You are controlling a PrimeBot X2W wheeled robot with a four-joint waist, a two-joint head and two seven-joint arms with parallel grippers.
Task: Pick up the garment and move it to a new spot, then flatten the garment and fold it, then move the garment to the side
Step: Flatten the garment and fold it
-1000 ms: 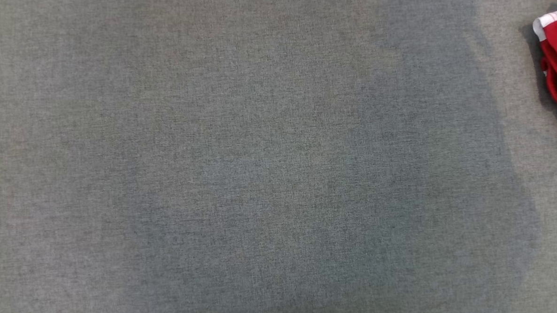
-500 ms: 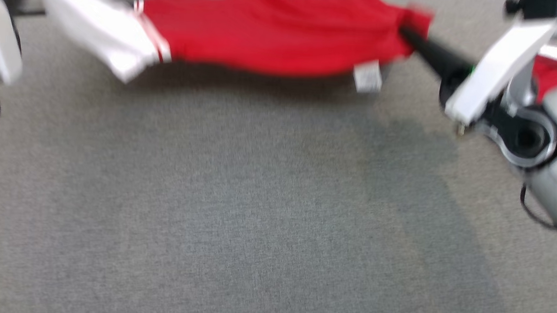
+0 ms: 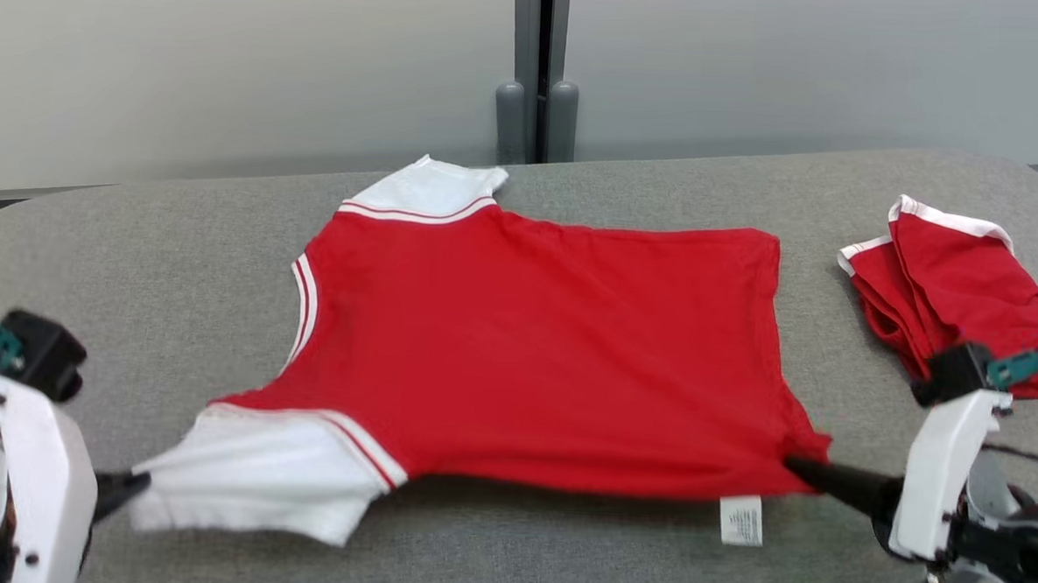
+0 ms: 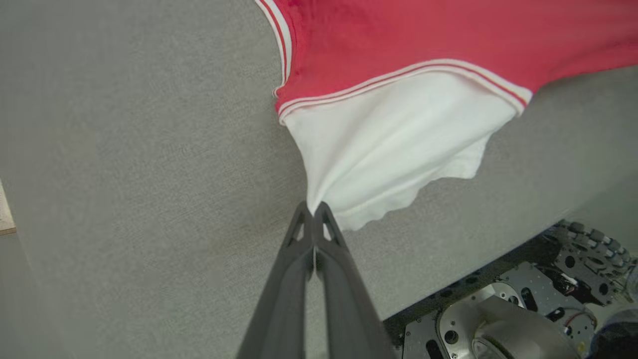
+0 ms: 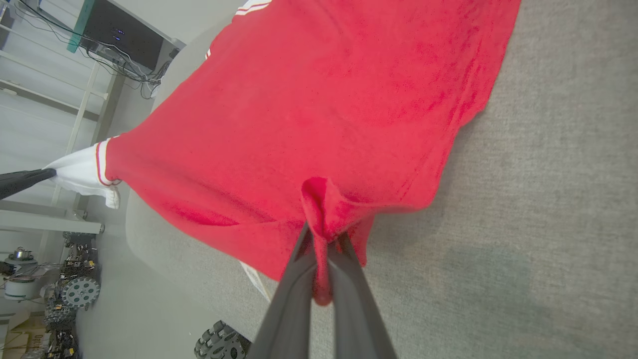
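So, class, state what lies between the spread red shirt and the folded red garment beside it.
A bare strip of grey tabletop separates shirt from folded garment, in the head view.

We've got the head cam looking forward and down over the whole grey table (image 3: 180, 224) from its near edge. The wrist cams sit close in, each looking along its own fingers (image 4: 289, 289), and all three share the red T-shirt (image 3: 534, 345) by that edge.

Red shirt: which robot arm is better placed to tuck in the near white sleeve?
Left, probably. The left gripper, jaws shut, holds that white sleeve of the red shirt; the right gripper pinches the hem corner on the other side.
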